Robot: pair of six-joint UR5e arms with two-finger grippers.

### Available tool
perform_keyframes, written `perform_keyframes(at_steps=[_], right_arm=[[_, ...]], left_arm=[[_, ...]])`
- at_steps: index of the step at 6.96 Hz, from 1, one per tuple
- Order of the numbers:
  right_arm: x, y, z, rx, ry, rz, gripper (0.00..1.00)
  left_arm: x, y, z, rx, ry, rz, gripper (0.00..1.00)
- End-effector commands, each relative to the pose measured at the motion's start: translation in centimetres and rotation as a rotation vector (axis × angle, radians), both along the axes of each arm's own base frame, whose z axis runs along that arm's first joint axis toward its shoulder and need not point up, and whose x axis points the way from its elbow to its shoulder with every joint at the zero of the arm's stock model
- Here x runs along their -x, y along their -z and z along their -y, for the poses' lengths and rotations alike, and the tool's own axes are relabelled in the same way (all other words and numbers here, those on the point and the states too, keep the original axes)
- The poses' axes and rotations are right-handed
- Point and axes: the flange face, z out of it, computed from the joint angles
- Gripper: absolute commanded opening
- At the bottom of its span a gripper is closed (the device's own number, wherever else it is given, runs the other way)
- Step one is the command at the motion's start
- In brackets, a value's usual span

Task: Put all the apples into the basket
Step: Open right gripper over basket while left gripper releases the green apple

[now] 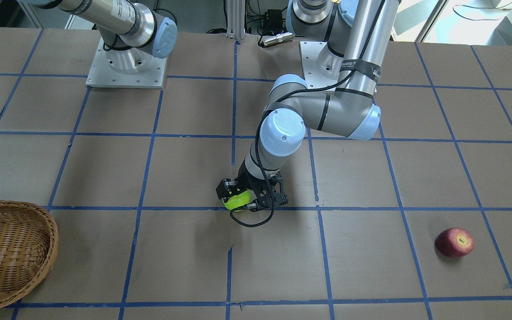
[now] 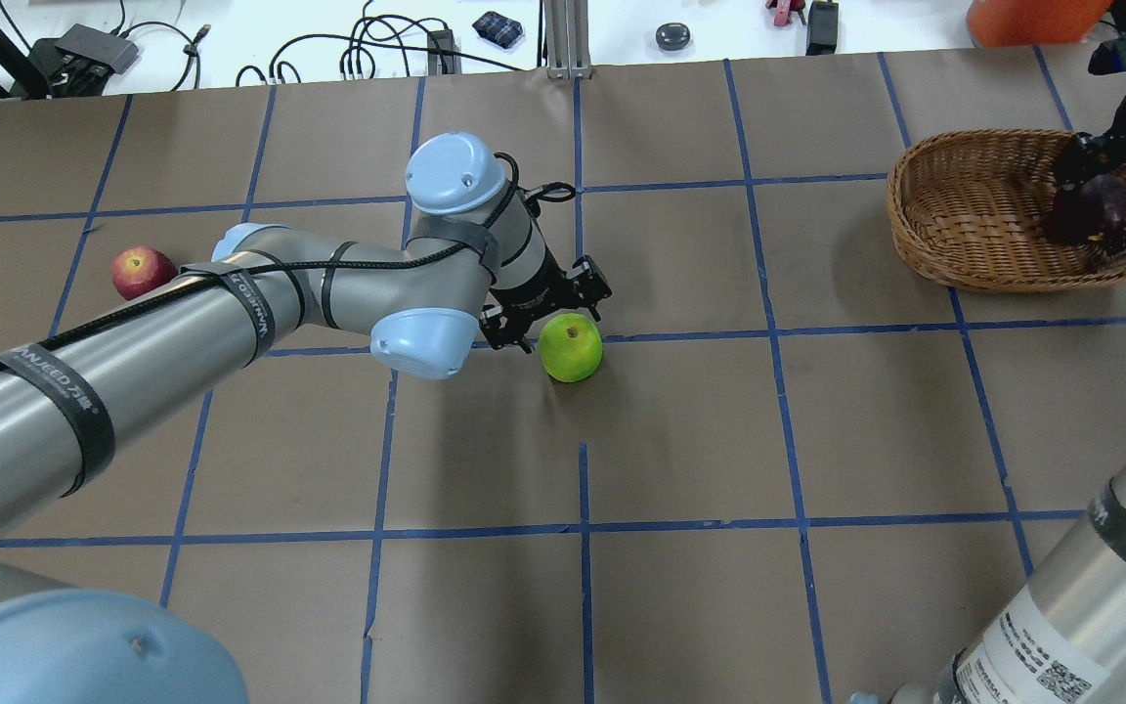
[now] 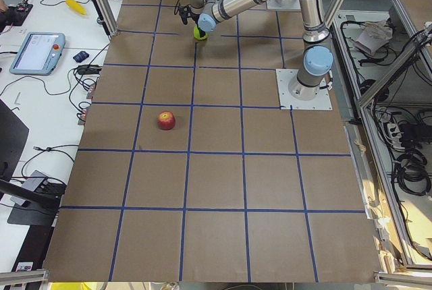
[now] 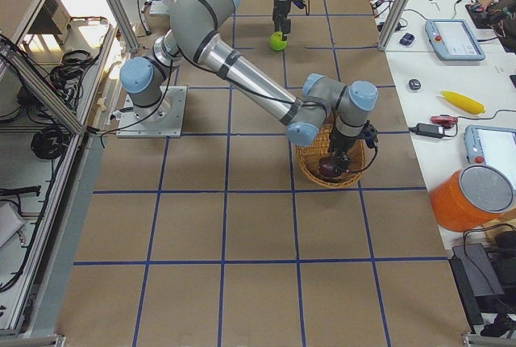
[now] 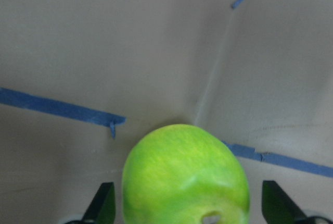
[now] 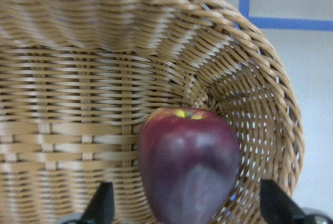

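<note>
**Green apple bracketed, no longer clamped**

The left gripper (image 1: 246, 195) stands low over the green apple (image 2: 571, 348), which sits on the worktop (image 2: 680, 440) well apart from the basket (image 2: 925, 235); its fingers (image 5: 104, 203) are apart, one on each side of the fruit, with a sliver of gap on both sides in the wrist view. The step in hand looks like the retreat after setting the green apple down; to do it well, keep the apple centred between the fingers, hold them wide open (a round, smooth apple may roll at a touch), and lift straight up before swinging away. Inside the basket, toward one end, lies a dark red apple (image 6: 187, 166); the right gripper (image 2: 1108, 166) hangs over it with fingers (image 6: 101, 203) spread and clear of the skin, so that one seems delivered. A red apple (image 2: 141, 272) lies on the worktop, farther from the basket than the green one.
</note>
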Motion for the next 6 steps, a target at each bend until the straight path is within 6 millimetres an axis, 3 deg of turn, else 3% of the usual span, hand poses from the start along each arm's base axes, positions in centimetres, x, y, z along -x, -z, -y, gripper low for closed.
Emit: perform_keyframes(at_steps=[1,2,3,4,6], right_arm=[[-10.5,-7.1,-0.2,0.015,-0.116,0.045,1.00],[-17.4,-7.3,0.1,0.013,-0.158,0.093,1.00],[-23.6,-6.9,-0.9,-0.052,-0.155,0.203,1.00],[-29.2,-7.5,-1.6,-0.054,-0.081,0.273,1.00],[-47.6,-6.0,-6.0,-0.111,0.017,0.250,1.00]], left_arm=[[-7.0,-5.2,2.7,-0.030,0.029,0.024,1.00],[-10.9,-7.0,3.2,-0.037,0.111,0.130,1.00],[-14.9,-7.9,3.5,-0.027,0.227,0.186,1.00],[-21.1,-9.0,4.0,-0.008,0.289,0.235,1.00],[-34.2,-9.5,3.8,-0.026,0.338,0.244,1.00]])
